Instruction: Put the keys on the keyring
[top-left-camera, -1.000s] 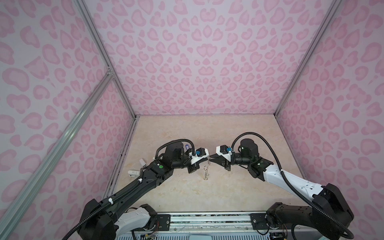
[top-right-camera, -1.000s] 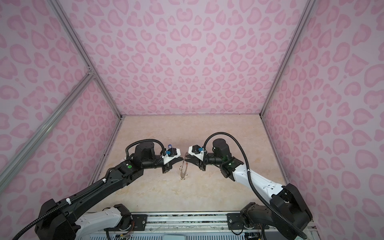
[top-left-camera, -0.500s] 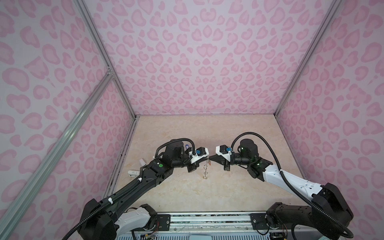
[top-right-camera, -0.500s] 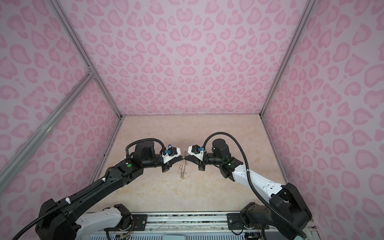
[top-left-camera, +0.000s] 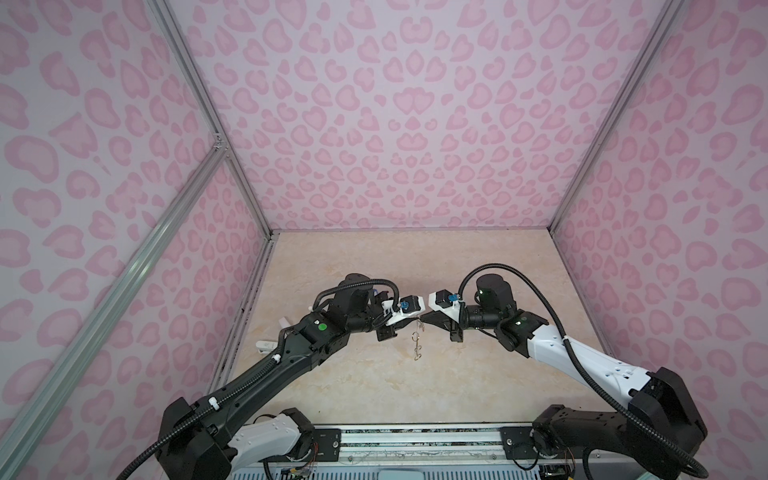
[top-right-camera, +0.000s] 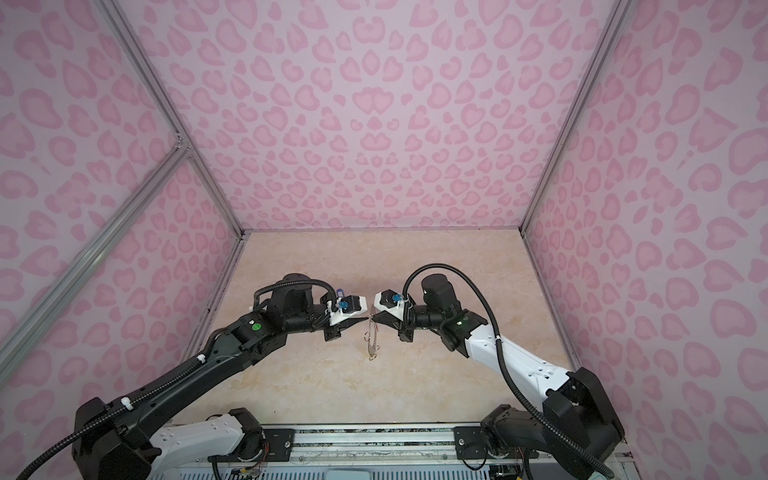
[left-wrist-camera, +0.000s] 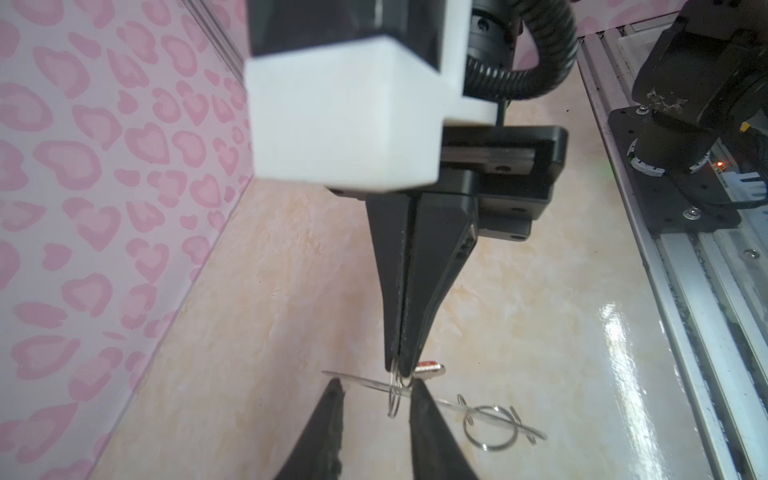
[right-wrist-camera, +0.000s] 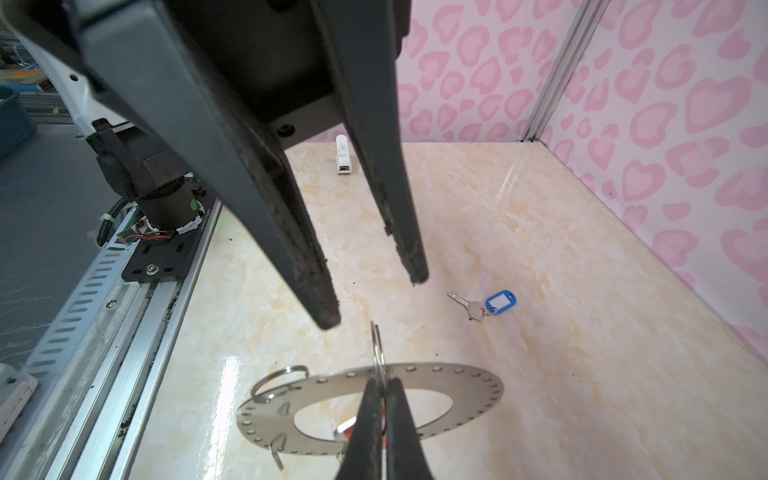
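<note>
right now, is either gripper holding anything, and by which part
The right gripper pinches the small split ring by the edge of its loop, at the keyring rim. The left gripper has open fingers, holding nothing.

Robot test cell, laboratory type. Enclosure: pink heart-print walls (top-left-camera: 395, 124) on aluminium frame posts (top-left-camera: 199, 95). Marble-look tabletop (top-left-camera: 415, 395). Aluminium base rail (top-left-camera: 415, 434) along the frame's bottom edge carries left arm (top-left-camera: 266, 374) and right arm (top-left-camera: 582, 358).

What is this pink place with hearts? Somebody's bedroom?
Probably a robot test booth, not a bedroom: a left arm and right arm mounted on a metal rail, heart walls on aluminium posts.
</note>
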